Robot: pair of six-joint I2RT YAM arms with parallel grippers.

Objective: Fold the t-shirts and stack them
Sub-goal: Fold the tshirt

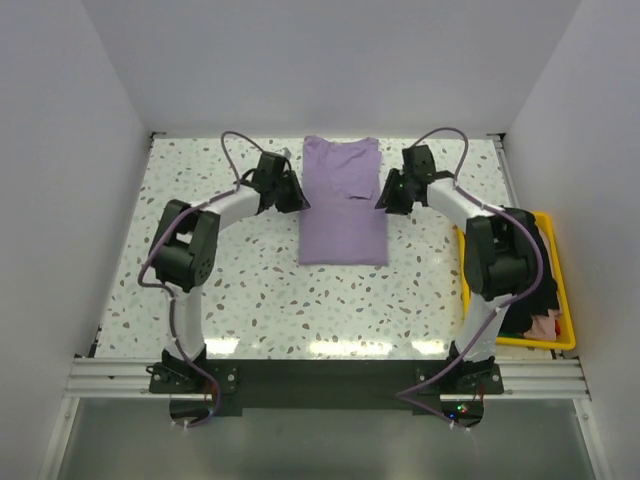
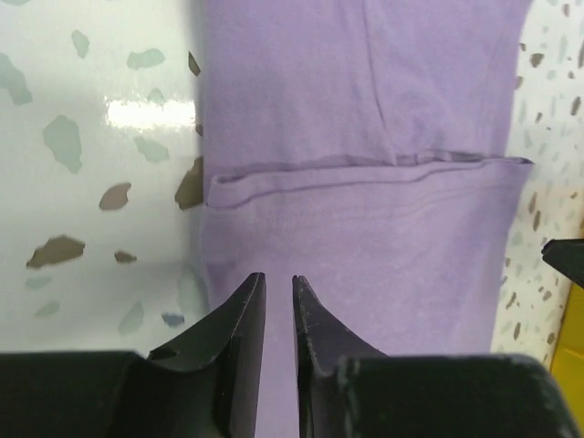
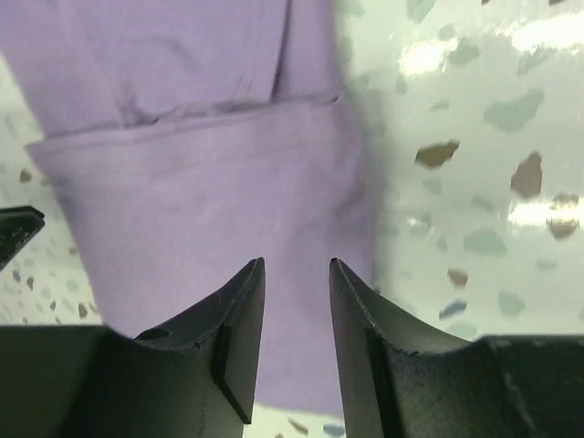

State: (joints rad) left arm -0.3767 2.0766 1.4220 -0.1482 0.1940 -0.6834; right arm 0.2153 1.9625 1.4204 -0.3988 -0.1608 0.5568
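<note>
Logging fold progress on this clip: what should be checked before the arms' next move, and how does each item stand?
1. Lavender t-shirt folded into a rectangle, flat on the table: ok.
2. Left gripper free of cloth: ok, jaws a narrow gap apart with nothing between them.
3. Right gripper free of cloth: ok, jaws open above the shirt.
4. Both grippers flank the shirt's middle: ok.
5. Next garment reachable: cannot tell; the black cloth in the yellow bin is partly hidden by the right arm.
6. Stack started: not ok, only one folded shirt on the table.
</note>
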